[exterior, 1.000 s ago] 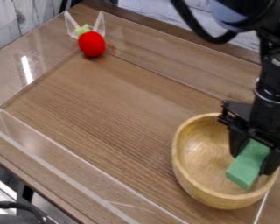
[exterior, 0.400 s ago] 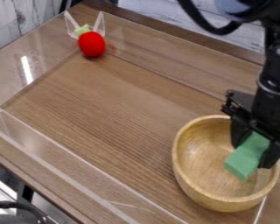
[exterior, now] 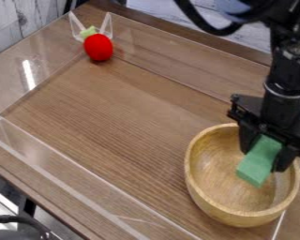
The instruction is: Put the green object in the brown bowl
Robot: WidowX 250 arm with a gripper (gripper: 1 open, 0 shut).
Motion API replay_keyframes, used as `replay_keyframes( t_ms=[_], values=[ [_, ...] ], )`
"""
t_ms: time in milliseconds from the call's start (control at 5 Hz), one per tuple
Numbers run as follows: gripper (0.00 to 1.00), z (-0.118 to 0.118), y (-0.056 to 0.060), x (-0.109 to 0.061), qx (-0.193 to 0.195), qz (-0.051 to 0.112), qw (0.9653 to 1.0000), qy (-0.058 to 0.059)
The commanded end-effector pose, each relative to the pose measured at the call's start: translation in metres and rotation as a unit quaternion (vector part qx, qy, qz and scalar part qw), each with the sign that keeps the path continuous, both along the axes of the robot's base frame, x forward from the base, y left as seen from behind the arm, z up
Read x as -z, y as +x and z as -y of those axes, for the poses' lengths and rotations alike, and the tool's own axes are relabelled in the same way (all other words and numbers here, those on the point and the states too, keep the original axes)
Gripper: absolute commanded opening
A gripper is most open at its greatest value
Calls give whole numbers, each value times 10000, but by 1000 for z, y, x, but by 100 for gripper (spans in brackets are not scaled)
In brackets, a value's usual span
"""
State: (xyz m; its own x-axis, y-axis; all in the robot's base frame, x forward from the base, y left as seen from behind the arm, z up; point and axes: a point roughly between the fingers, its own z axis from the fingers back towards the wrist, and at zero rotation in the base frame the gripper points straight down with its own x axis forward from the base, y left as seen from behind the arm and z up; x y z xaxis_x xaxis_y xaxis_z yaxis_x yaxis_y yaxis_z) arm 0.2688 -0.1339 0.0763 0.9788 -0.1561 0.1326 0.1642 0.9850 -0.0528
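Observation:
The green object (exterior: 259, 165) is a small light-green block held between the black fingers of my gripper (exterior: 268, 150), which points down and is shut on it. It hangs inside the rim of the brown bowl (exterior: 205, 178), a wide shallow wooden bowl at the lower right of the table. The block's lower end is over the bowl's right half; whether it touches the bottom I cannot tell.
A red strawberry-like toy (exterior: 98, 47) with a pale green top lies at the far left of the wooden table (exterior: 102, 112). A clear low wall runs along the table's near edge (exterior: 65, 178). Black cables hang above the arm (exterior: 221, 19).
The gripper with the green block has shifted slightly left and a little up inside the bowl. The bowl and the red toy stay where they were.

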Motion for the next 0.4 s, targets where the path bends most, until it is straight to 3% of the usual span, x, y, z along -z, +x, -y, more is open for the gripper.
replay_keyframes(
  t_ms=[0,200],
  values=[
    [0,-3,4,-12,79,244,9996,-118],
    [0,-6,4,-12,117,238,9995,-144]
  ],
)
